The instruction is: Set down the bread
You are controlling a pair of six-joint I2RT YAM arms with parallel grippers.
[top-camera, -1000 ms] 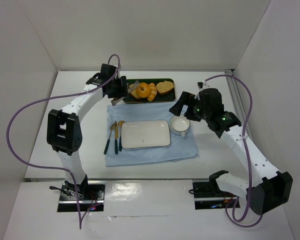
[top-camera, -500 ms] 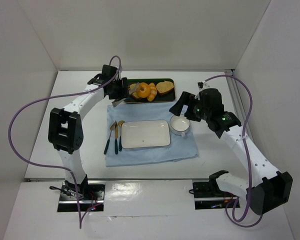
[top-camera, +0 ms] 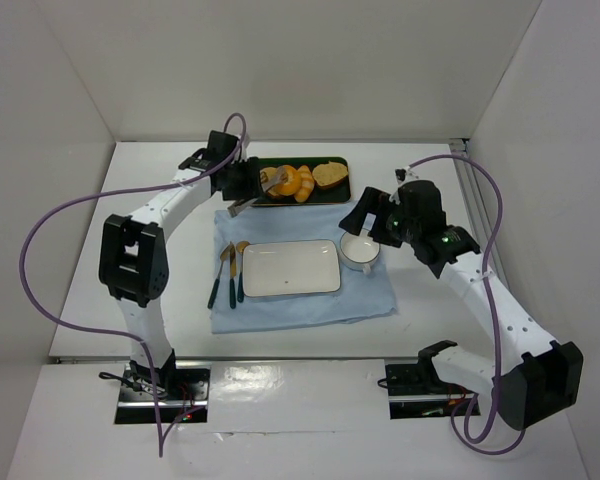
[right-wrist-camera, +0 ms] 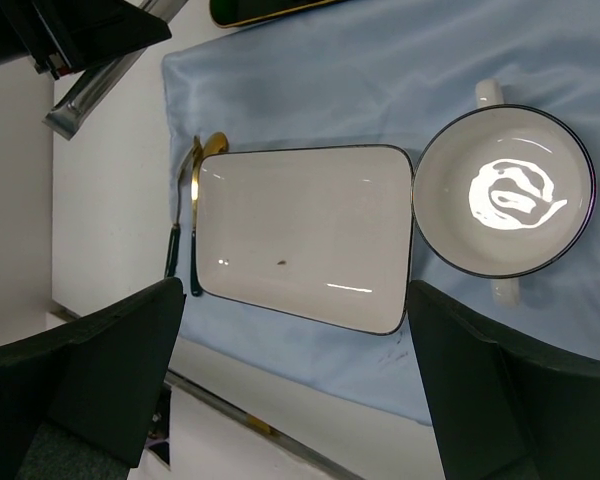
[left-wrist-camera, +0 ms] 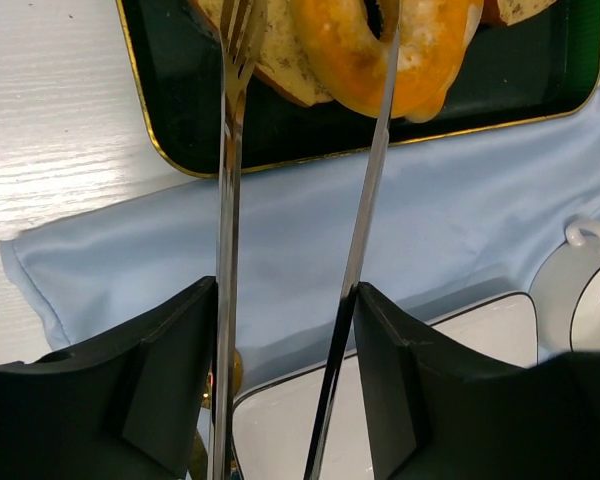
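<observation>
The bread (left-wrist-camera: 430, 60), a glossy orange-golden ring, is over the dark green tray (left-wrist-camera: 170, 120) at the back of the table; it also shows from above (top-camera: 285, 181). My left gripper (left-wrist-camera: 285, 290) is shut on metal tongs (left-wrist-camera: 225, 200), which reach forward to the bread. One tongs arm crosses the ring by its hole and the fork-tipped arm lies on its left side over a toast slice. I cannot tell whether the bread is clear of the tray. My right gripper (right-wrist-camera: 295, 290) hangs open and empty above the white cup.
The tray (top-camera: 320, 197) also holds a toast slice (top-camera: 329, 175) and a ridged golden roll (top-camera: 304, 184). On the blue cloth (top-camera: 300, 310) lie the rectangular plate (top-camera: 290, 268), a white cup (top-camera: 360, 250) to its right and cutlery (top-camera: 230, 270) to its left.
My left wrist has crept a little right and down, tongs still round the bread. The right arm has barely shifted.
</observation>
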